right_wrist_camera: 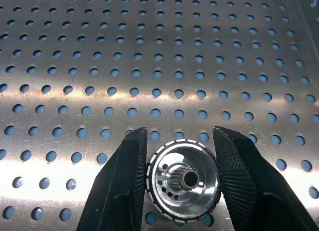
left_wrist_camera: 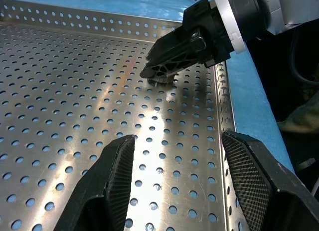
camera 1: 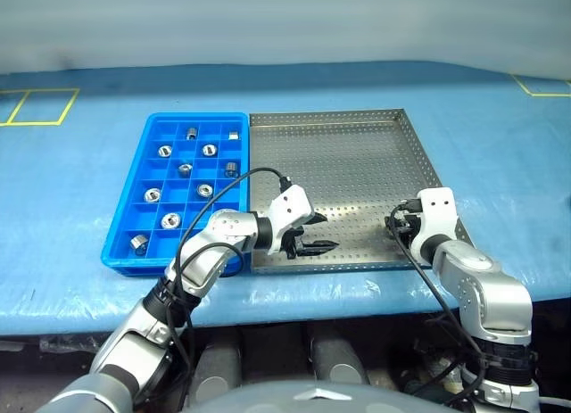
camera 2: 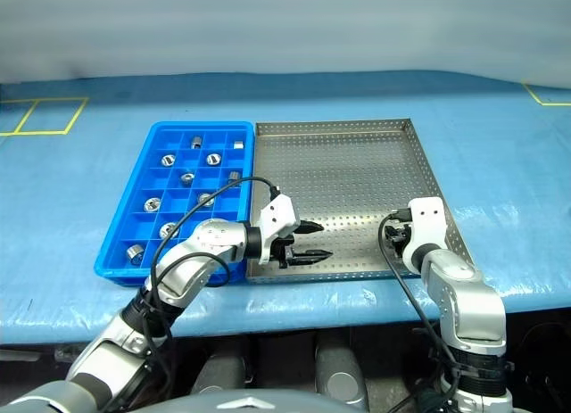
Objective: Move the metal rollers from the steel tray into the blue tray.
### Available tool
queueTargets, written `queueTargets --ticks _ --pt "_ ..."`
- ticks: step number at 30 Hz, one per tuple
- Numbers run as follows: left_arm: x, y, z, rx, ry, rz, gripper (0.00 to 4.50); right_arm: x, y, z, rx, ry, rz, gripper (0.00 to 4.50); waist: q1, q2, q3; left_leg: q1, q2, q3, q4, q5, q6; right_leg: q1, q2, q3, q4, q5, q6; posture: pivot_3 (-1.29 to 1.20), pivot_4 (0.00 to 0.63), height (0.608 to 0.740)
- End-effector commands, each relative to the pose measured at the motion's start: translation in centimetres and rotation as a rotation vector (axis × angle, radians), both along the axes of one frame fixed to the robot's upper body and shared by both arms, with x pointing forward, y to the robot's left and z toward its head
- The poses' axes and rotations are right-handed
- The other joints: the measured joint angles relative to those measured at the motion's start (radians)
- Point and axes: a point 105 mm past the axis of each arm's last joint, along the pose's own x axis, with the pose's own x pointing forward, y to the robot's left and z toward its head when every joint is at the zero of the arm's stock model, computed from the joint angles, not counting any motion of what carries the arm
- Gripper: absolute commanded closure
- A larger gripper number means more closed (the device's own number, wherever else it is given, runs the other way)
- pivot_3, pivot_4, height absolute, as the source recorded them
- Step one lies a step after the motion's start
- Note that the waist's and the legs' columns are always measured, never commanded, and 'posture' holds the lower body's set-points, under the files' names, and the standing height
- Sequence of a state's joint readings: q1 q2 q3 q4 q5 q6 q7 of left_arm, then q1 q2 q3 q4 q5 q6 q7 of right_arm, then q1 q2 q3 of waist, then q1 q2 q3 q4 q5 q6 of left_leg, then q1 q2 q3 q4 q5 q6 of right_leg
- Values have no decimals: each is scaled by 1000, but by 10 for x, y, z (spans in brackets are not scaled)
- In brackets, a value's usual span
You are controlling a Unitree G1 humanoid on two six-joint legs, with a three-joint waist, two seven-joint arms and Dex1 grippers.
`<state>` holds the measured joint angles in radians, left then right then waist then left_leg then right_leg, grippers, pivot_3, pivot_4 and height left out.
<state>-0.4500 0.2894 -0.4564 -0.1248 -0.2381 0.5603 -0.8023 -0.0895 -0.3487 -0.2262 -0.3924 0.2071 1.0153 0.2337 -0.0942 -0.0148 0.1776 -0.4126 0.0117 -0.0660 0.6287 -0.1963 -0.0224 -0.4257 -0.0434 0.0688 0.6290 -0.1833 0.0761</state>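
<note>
The blue tray [camera 1: 129,218] is lying flush against the steel tray's [camera 1: 357,163] left rim on the blue-covered surface [camera 1: 500,136], holding several metal rollers [camera 1: 170,220] in separate compartments. No writing is readable anywhere. The left tool [camera 1: 311,233] is hovering over the steel tray's near-left corner, its fingers parted around nothing. Toward the steel tray's near-right corner, the right tool [right_wrist_camera: 180,178] is clamping one roller [right_wrist_camera: 183,180] between both fingers against the perforated floor.
</note>
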Motion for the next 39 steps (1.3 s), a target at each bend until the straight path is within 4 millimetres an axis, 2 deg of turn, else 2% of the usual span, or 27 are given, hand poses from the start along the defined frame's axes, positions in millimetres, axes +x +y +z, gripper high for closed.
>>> queueTargets --ticks 1,6,10,14,18,22,25,28,31,35,39 --pt "2 0 12 -25 -43 9 1493 1 2 14 -27 -48 15 2803 0 0 0 0 0 0 0 0 0 0 0 0 0 0 0 -110 150 740" --pt "3 2 11 -25 -43 22 1493 3 2 18 -34 -64 18 2803 0 0 0 0 0 0 0 0 0 0 0 0 0 0 0 -105 150 740" --pt "8 7 14 -39 -43 58 1493 8 7 29 -36 -115 34 2803 0 0 0 0 0 0 0 0 0 0 0 0 0 0 0 -93 150 740" --pt "16 28 18 -40 -28 178 1493 14 40 49 -23 -211 168 2803 -6 0 0 0 0 0 0 0 0 0 0 0 0 0 0 -84 150 740" --pt "16 70 15 71 -1 366 1493 15 88 55 -11 -243 377 2803 -15 0 0 1 1 0 -1 0 0 0 1 0 1 0 0 -42 150 740" --pt "14 107 29 96 -53 553 1493 19 133 70 6 -336 573 2803 -4 0 0 0 2 -1 -1 0 0 -1 1 0 1 0 0 47 150 740" --pt "21 132 54 47 -133 744 1493 19 170 75 36 -333 784 2803 21 -1 1 0 1 -1 0 0 0 0 1 0 0 0 0 95 150 740" --pt "21 143 70 24 -181 820 1493 29 192 81 39 -356 856 2803 47 -1 1 1 1 -3 0 0 0 1 1 -2 0 0 0 149 150 740" --pt "14 147 75 37 -210 831 1493 40 213 85 43 -373 909 2803 71 -1 1 1 1 -3 -1 0 0 1 2 -3 0 0 0 188 150 740" --pt "5 157 64 95 -186 865 1493 44 236 86 80 -376 973 2803 94 -1 1 0 1 -4 -3 0 0 0 1 -3 -1 0 0 223 150 740" --pt "0 165 56 122 -159 902 1493 48 243 77 95 -342 969 2803 113 -1 1 0 1 -4 -4 0 0 0 2 -4 -1 0 -1 246 150 740"
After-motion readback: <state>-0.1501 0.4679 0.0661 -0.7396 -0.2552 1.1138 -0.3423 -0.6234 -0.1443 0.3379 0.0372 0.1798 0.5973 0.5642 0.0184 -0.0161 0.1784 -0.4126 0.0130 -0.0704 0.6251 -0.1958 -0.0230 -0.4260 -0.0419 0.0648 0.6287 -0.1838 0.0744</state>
